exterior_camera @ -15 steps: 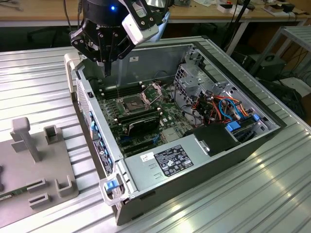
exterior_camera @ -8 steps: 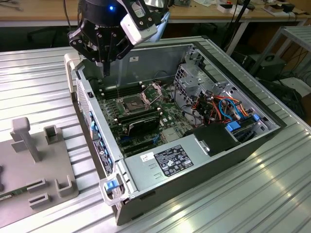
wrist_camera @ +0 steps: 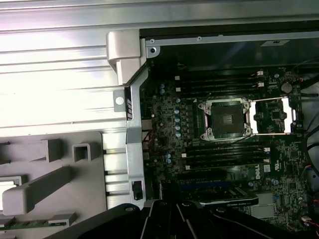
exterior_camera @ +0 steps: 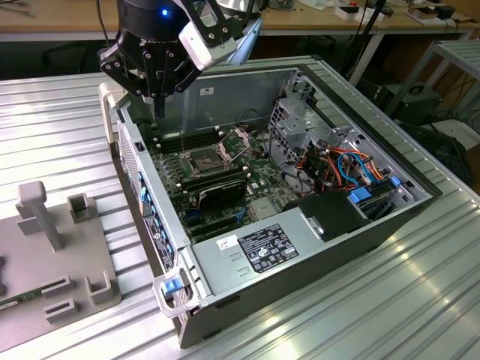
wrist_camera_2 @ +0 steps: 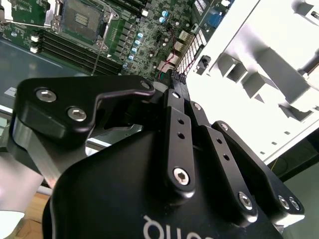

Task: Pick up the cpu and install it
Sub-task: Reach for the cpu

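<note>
The claw (exterior_camera: 160, 101) is held pointing straight down from a near-vertical wrist. It is hung above the far corner of the open PC case (exterior_camera: 225, 94), on the exterior view's left. Its state is shut: the fingers are pressed together, and nothing is pinched. No contact w/ the case is seen, so it's judged to be hovering.

Just below and beside it, rows of memory slots (exterior_camera: 171, 139) are seen. Next out, toward the exterior view's right and nearer that camera, the socket (exterior_camera: 204, 159) is found. It is near the claw but not under it. Its middle is dark, w/ no silver-grey top in it, so the cpu is judged not yet seated. The cpu's own pos. can't be fixed from these views. Being square, it offers no long axis; alignment is set by the socket frame's edges. The hinged bracket (exterior_camera: 238, 141) is swung open on the socket's side away from the claw, so access is left clear.

Well apart, a grey fixture (exterior_camera: 52, 255) is set on the ribbed surface (exterior_camera: 60, 127), at the exterior view's left.
</note>
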### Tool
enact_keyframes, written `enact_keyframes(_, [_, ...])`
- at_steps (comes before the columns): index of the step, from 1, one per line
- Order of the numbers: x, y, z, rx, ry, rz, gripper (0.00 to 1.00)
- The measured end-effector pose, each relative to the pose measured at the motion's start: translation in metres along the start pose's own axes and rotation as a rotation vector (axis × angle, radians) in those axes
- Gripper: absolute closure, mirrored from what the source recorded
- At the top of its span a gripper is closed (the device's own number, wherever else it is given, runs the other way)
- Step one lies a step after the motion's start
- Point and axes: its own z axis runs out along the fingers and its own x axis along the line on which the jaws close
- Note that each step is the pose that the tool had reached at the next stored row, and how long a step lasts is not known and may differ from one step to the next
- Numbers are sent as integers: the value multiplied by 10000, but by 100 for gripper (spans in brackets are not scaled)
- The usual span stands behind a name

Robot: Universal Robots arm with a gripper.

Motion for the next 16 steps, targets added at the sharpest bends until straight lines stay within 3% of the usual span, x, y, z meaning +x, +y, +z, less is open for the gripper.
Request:
enact_keyframes(11, [5, -1, 0, 0, 0, 2, 89])
enact_keyframes(16, [70, -5, -2, 0, 0, 2, 89])
